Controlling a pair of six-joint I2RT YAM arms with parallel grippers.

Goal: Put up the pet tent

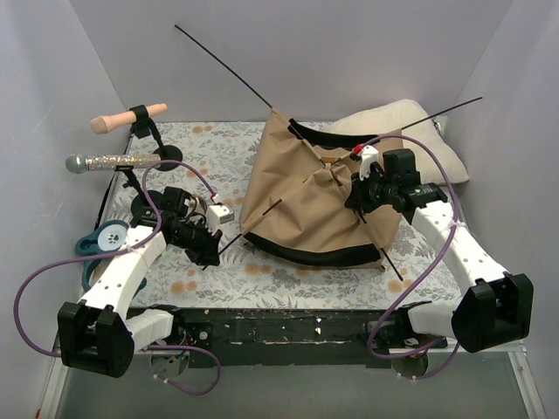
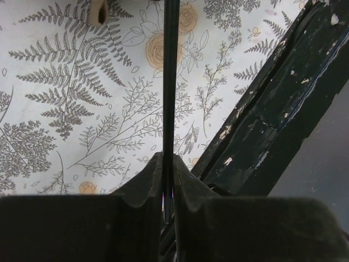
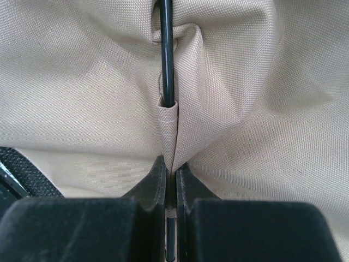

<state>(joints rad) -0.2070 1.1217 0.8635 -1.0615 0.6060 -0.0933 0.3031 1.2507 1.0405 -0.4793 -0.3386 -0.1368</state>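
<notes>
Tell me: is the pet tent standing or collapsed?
Collapsed: the pet tent lies slumped and creased, its black poles sticking out straight.

Robot lab test cell: plain white walls (image 1: 349, 52) enclosing a floral-clothed table (image 1: 288, 284)

Pole (image 3: 167, 54) partly inside tent sleeve (image 3: 168, 131)

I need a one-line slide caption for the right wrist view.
Right gripper pinching a sleeve of the tan fabric pet tent, thin black pole entering it.
</notes>
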